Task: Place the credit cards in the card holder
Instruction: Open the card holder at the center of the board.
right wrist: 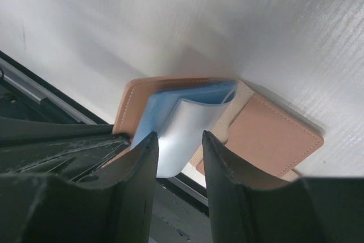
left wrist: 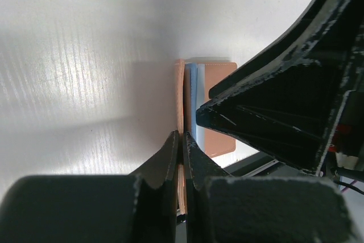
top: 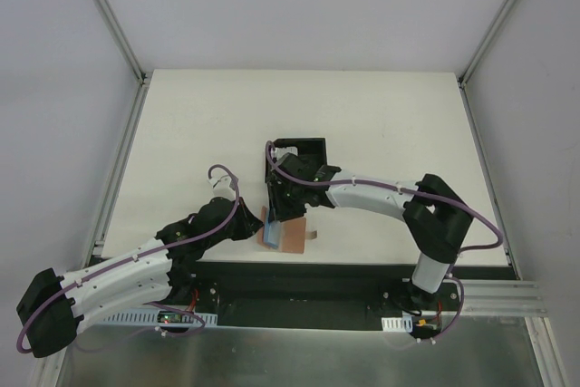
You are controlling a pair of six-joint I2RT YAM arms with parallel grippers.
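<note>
Wallet (top: pixel 292 235) sits open near the table's (top: pixel 381 115) near edge, around the centre, with a black box (top: pixel 304 146) just beyond it. Left gripper (left wrist: pixel 181 138) is fully closed, pinching the wallet's left flap, which is raised on edge while the right half lies flat. Right gripper (right wrist: pixel 179 136) is partly open, its fingers at thin layers: light blue plus a pale one, bowed between the fingers. The layers' far end meets the wallet at the fold. Can't tell whether it's in a pocket or part of the wallet. The grippers are close together over the wallet.
</note>
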